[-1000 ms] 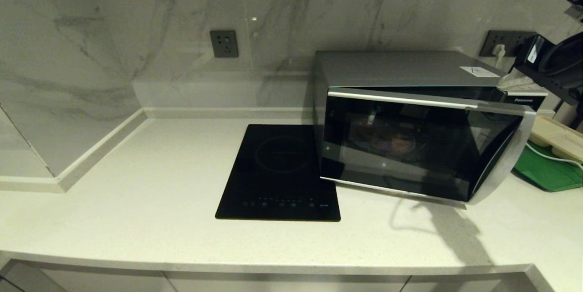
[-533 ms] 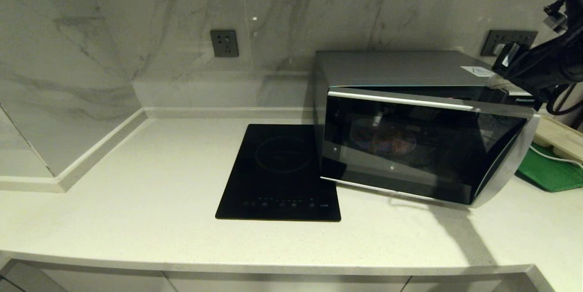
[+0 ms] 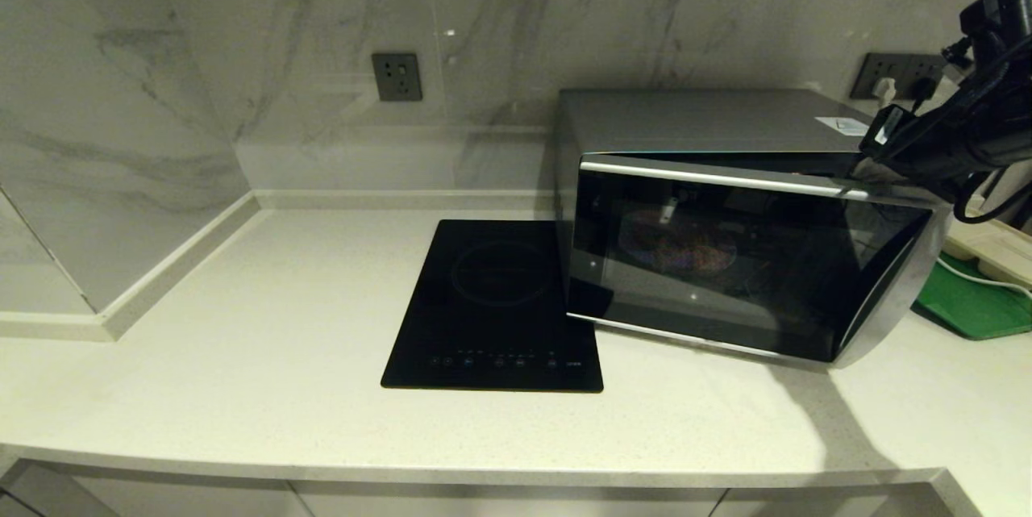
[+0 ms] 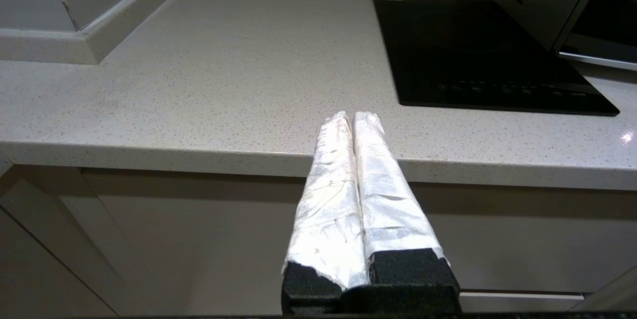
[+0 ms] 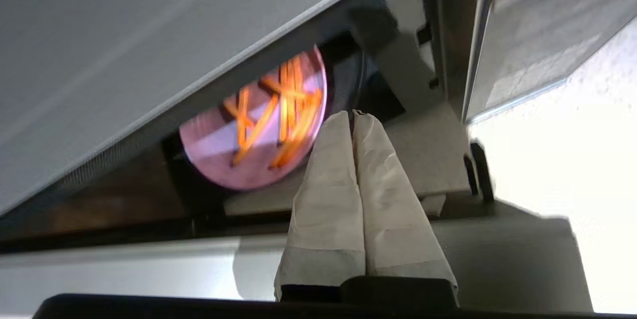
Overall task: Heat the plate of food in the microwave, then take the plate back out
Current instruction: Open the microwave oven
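- The microwave (image 3: pixel 726 218) stands on the counter (image 3: pixel 242 356) at the right, its door (image 3: pixel 742 259) ajar, swung out at its right edge.
- The plate (image 5: pixel 251 132) with orange fries (image 5: pixel 276 110) lies inside the microwave, dimly seen through the dark glass in the head view (image 3: pixel 677 247).
- The right gripper (image 5: pixel 353 115) is at the microwave's top right corner, in the gap between door and body; its padded fingers (image 5: pixel 328 169) are pressed together and hold nothing.
- In the right wrist view the plate lies just beyond and left of the fingertips, deeper in the cavity, not touching them as far as can be seen.
- The left gripper (image 4: pixel 353 116) hangs off the near edge of the counter at the left, fingers pressed together, empty, well apart from the microwave.
- A black hob (image 3: pixel 496 307) lies flat just left of the microwave; a green tray (image 3: pixel 971 303) sits to its right.
- Against the earlier frames: the right arm (image 3: pixel 959 138) has come down and leftward from beside the wall socket (image 3: pixel 895 73) to the door's top right corner. The door's right edge has shifted only slightly. Plate, hob and tray have not moved.
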You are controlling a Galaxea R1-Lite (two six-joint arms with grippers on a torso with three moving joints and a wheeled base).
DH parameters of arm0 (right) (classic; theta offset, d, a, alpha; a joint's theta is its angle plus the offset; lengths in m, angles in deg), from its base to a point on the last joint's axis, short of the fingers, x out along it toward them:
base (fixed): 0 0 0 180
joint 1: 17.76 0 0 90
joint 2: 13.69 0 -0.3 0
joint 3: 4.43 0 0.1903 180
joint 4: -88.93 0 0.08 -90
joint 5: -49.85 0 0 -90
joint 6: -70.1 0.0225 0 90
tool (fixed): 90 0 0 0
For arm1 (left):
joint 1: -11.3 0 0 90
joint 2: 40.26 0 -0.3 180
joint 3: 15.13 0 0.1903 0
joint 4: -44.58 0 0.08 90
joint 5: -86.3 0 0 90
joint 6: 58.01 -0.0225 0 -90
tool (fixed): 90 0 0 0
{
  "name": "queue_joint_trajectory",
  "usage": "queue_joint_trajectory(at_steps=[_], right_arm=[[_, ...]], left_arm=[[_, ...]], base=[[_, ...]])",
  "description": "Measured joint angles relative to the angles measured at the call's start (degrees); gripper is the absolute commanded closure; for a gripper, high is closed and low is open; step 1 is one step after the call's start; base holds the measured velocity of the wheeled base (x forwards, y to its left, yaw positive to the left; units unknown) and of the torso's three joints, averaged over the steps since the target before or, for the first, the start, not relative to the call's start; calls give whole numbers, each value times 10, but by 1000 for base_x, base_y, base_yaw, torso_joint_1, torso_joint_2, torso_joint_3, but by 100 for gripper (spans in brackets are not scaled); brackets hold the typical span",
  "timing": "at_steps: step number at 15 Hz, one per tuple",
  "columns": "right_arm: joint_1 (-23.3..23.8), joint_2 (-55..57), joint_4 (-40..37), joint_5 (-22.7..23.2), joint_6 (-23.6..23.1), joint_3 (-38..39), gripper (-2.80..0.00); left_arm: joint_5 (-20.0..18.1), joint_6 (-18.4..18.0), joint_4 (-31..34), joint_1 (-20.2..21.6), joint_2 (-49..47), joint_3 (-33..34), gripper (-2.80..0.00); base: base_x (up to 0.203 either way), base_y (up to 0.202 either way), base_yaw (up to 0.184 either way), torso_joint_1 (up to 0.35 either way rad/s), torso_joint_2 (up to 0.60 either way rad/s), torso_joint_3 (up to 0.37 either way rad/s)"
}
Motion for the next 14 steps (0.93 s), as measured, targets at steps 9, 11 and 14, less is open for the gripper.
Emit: queue_joint_trajectory(at_steps=[9, 11, 14], right_arm=[[-3, -108, -84, 90, -85, 84, 0], [-4, -127, -109, 102, -87, 91, 0], [-8, -150, -111, 116, -97, 110, 0]], left_arm=[[0, 0, 0, 0, 0, 0, 0], [0, 0, 0, 0, 0, 0, 0], [0, 0, 0, 0, 0, 0, 0]], base=[[0, 0, 0, 0, 0, 0], [0, 0, 0, 0, 0, 0], [0, 0, 0, 0, 0, 0]])
